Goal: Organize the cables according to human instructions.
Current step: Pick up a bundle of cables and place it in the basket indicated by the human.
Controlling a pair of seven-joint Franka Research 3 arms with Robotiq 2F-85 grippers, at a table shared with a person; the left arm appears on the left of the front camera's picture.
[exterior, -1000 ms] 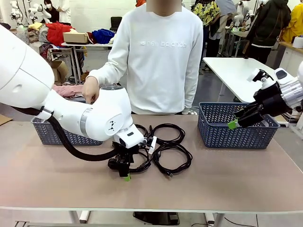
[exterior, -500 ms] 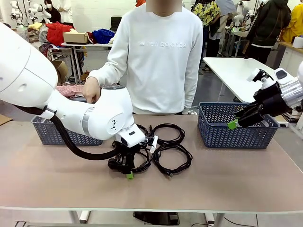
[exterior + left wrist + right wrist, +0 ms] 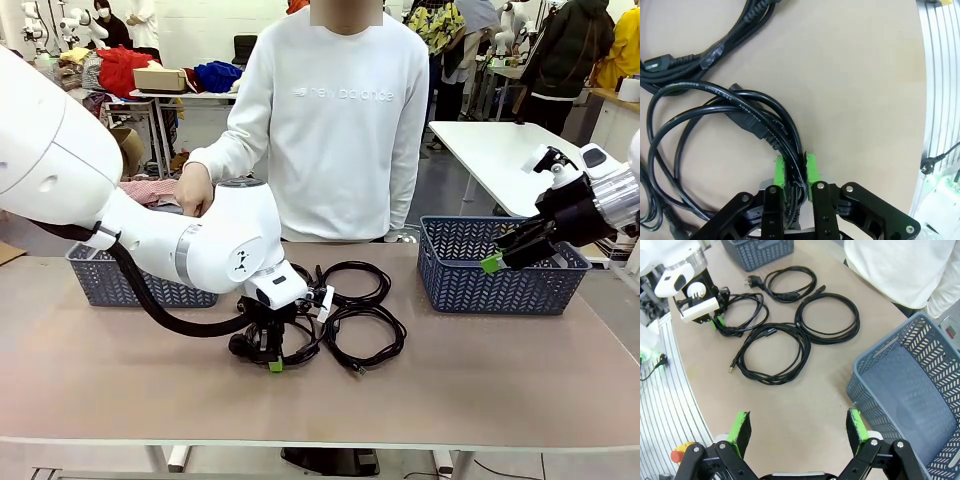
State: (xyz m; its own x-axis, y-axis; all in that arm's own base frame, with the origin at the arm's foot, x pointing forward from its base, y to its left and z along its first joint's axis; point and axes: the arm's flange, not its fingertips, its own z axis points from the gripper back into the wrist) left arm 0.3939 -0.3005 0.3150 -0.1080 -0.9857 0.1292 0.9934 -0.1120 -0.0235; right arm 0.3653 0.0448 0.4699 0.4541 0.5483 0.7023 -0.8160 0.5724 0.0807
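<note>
The left jaws are pinched tight on the strands of one thin black coiled cable (image 3: 747, 120), which lies at the middle of the beige bench (image 3: 500, 370). Three more black coiled cables (image 3: 771, 330) lie just beside it, toward the far edge and the right. The right jaws stand wide and empty by the blue-grey plastic lattice basket (image 3: 500, 290) at the bench's far right corner.

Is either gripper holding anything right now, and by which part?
The left gripper is shut on one cable coil, pinching several strands of its loop together. The right gripper is open and empty.
</note>
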